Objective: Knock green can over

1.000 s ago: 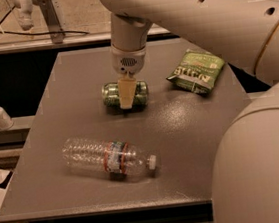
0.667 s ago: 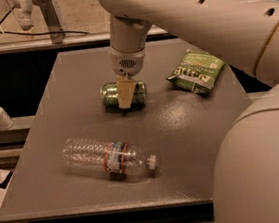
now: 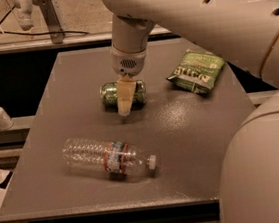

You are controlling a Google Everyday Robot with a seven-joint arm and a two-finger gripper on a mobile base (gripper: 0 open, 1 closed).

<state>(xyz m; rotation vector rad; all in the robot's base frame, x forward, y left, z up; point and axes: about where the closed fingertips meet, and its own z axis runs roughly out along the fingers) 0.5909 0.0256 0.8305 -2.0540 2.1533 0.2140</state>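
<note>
Table scene, seen from the near edge. The green can (image 3: 109, 95) lies on its side towards the back of the table (image 3: 194, 147), its long axis running left to right, with the silver end facing left. The gripper (image 3: 124, 110) hangs straight down from the arm over the can's middle, its pale tip crossing the can's near face and reaching down to the tabletop. The gripper is spread wide, but from this spot it cannot be told whether it presses on the can or only stands just in front of it. Compared with a second ago very little has changed. The can was already lying down then and has neither rolled nor turned, while the gripper has opened wider but otherwise stayed about where it was. Judged against the task, the knocking-over appears complete, since the can is no longer upright. What remains would be to lift the arm clear without nudging the can into a roll. The clear plastic bottle (image 3: 109, 158) lies on its side near the front of the table, well apart from the can. The green snack bag (image 3: 195, 71) rests flat to the can's right, near but not touching. Both are undisturbed.
</note>
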